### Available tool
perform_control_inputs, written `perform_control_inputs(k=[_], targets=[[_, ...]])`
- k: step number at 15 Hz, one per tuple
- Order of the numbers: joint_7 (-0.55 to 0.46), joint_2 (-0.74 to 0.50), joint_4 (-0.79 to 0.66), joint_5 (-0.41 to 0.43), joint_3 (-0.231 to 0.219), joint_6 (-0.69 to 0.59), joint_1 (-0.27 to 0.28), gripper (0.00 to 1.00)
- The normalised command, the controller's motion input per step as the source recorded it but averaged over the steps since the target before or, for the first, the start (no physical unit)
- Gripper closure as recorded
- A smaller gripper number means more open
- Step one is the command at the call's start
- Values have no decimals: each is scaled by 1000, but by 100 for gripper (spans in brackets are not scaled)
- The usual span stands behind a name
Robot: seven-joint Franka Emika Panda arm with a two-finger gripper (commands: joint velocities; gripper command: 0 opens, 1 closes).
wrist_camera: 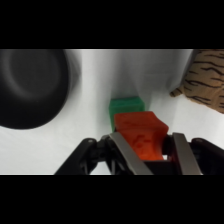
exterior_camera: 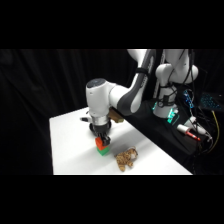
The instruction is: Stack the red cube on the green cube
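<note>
Placement step: the gripper [wrist_camera: 148, 156] grasps the red cube [wrist_camera: 141, 134], set on or just above the green cube [wrist_camera: 127, 105] at mid-bench [exterior_camera: 70, 145]; contact is unclear. Next: confirm seating, release, lift straight up.

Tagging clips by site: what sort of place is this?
Probably a robotics lab bench: a white table against black curtains, cabled electronics beside the arm's base, and test props out, among them a red cube, green cube and plush toy.
</note>
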Motion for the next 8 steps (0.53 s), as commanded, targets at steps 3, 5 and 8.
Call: perform_control_inputs(k=[3,5,8], targets=[[103,63,147,-110,-64,-114,62,75],[85,49,130,-82,-45,-136,48,25],[78,35,117,-74,-39,-130,44,18]])
